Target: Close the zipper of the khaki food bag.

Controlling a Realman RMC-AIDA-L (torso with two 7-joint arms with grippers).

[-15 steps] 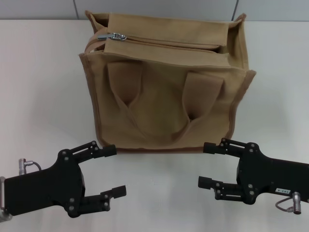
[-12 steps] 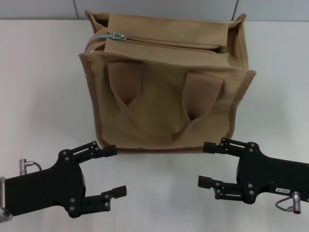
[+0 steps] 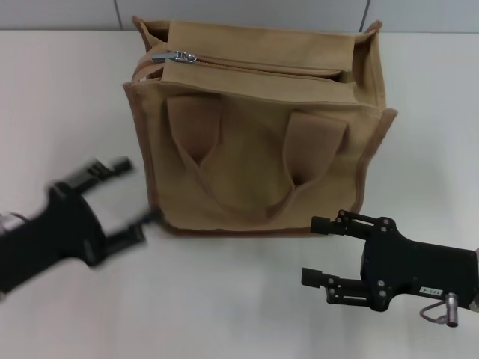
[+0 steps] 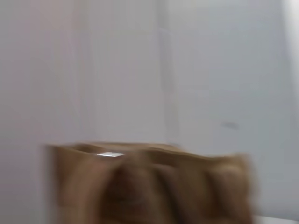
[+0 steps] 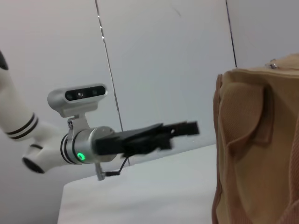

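Note:
The khaki food bag (image 3: 254, 149) stands upright on the white table, its two handles hanging down the near face. Its zipper (image 3: 262, 66) runs along the top panel, with the silver slider (image 3: 179, 56) at the bag's left end. My left gripper (image 3: 137, 191) is open and blurred with motion, just beside the bag's lower left corner. My right gripper (image 3: 313, 249) is open, low over the table in front of the bag's right corner, touching nothing. The left wrist view shows the bag (image 4: 149, 186) blurred. The right wrist view shows the bag's side (image 5: 257, 149) and the left gripper (image 5: 187, 128).
The white table (image 3: 60, 97) extends on both sides of the bag and in front of it. A grey panelled wall (image 3: 67, 13) runs right behind the bag. The left arm's white wrist with its camera (image 5: 77, 95) shows in the right wrist view.
My left gripper has swung up and away from the near table edge toward the bag's lower left corner. The right gripper has shifted slightly left. The bag and slider have not moved.

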